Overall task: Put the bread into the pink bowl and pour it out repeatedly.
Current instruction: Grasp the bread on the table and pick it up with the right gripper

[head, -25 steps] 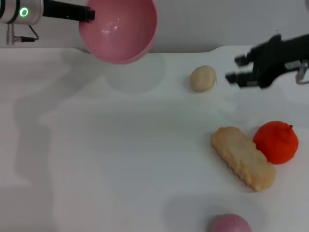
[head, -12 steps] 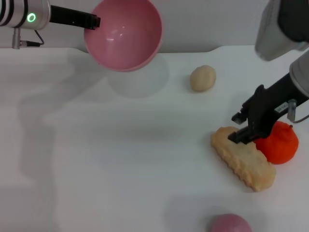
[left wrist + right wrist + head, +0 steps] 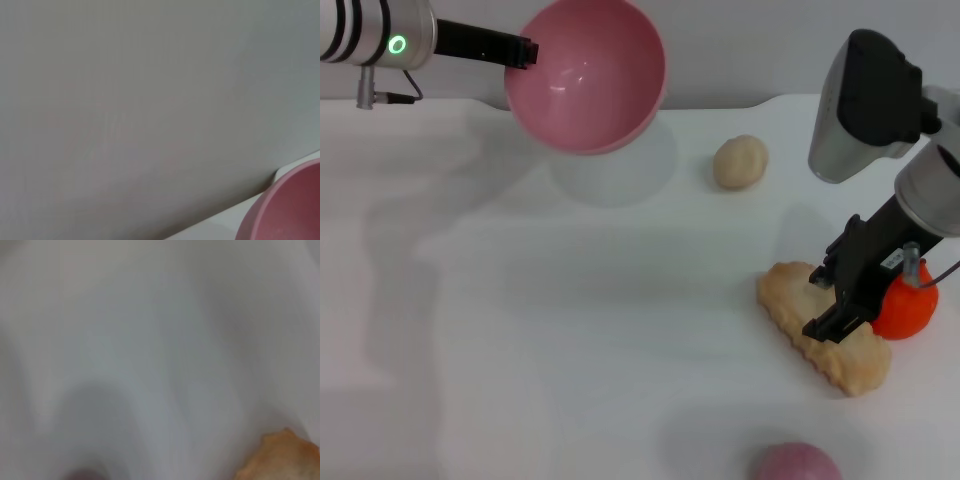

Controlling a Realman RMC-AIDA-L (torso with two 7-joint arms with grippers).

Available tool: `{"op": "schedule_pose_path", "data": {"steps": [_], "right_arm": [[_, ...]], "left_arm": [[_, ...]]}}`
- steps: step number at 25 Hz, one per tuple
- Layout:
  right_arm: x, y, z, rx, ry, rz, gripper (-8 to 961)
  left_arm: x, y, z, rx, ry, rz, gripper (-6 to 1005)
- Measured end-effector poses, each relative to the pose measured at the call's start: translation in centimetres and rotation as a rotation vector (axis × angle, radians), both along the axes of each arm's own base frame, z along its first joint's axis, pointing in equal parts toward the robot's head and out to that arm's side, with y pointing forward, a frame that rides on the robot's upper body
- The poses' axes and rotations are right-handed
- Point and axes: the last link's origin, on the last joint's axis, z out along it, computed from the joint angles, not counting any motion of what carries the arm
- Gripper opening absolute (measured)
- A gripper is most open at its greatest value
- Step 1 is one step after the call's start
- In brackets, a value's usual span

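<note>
The white tabletop (image 3: 570,330) is smooth and matte. Above its far left, the round glossy pink plastic bowl (image 3: 586,76) hangs in the air, tilted with its mouth toward us; the left gripper (image 3: 516,47) has it by the rim, pinching the thin wall. It looks light, stiff and rather slick.

Over at the right lies the elongated tan loaf of bread (image 3: 823,328), flat on the table with its plain underside up and a wavy ridged edge along one side. The right gripper (image 3: 835,300) is still above it, its black fingers (image 3: 832,322) parted to straddle the loaf across its narrow width near the middle, which I judge the best place to take it. It is probably light, with a dry surface that should give good purchase; I can't say how firm it is.

Touching the loaf's far side is a dimpled orange fruit (image 3: 908,309). Farther back sits a small round beige bun (image 3: 740,161), and a pink rounded object (image 3: 797,464) peeks in at the near edge.
</note>
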Motion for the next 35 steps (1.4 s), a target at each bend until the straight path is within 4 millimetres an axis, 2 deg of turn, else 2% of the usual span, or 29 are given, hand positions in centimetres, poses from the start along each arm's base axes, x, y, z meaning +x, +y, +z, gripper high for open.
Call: {"op": "schedule_pose_path", "data": {"steps": [4, 12, 17, 23, 30, 35], "right_arm": [[0.6, 0.0, -0.9, -0.017, -0.013, -0.011, 667], [1.6, -0.6, -3.2, -0.052, -0.018, -0.021, 667], [2.2, -1.0, -3.8, -0.055, -0.014, -0.04, 668], [2.6, -0.8, -3.5, -0.026, -0.015, -0.05, 668], [0.7, -0.1, -2.3, 0.035, 0.021, 0.013, 668], [0.0, -0.1, -2.3, 0.03, 0.016, 0.03, 667]], "left_arm": [[-0.2, -0.3, -0.4, -0.007, -0.005, 0.006, 46], [-0.1, -0.6, -1.3, -0.021, -0.005, -0.006, 45], [0.3, -0.6, -1.6, -0.024, -0.003, -0.022, 45], [0.4, -0.4, -1.5, -0.012, -0.001, -0.028, 45], [0.2, -0.5, -1.8, -0.014, 0.023, -0.027, 45], [0.4, -0.5, -2.1, -0.017, 0.037, -0.029, 45]]}}
